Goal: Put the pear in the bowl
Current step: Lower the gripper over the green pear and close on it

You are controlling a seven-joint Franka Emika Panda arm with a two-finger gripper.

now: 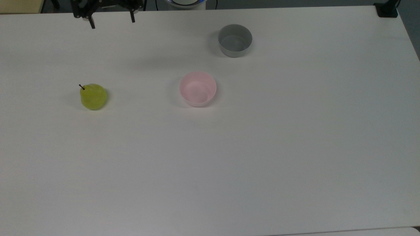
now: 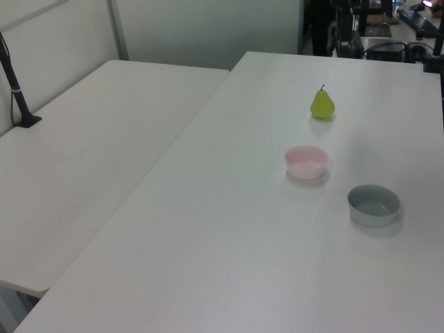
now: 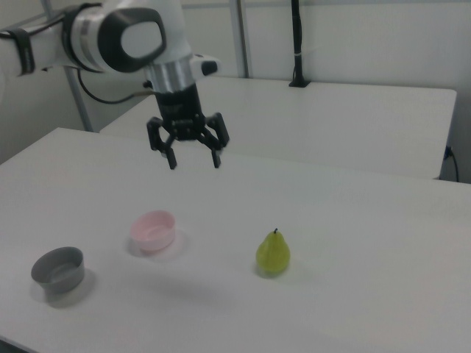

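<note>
Top view: the pear (image 1: 93, 96) stands on the bench (image 1: 229, 157), well apart from the pink bowl (image 1: 198, 88) on the top view's left. The bowl is empty. The tool (image 1: 111, 21) hangs near the far edge, fingers spread, holding nothing.

Left view: the pear (image 2: 322, 104) is upright beyond the bowl (image 2: 306, 161); a grey bowl (image 2: 374, 205) sits nearer the camera.

Right view: the tool (image 3: 194, 159) hovers high above the bench, between bowl (image 3: 154, 230) and pear (image 3: 273, 253), jaws open.

Assessment: no grasp made; approach, pickup, transfer and release all remain.
</note>
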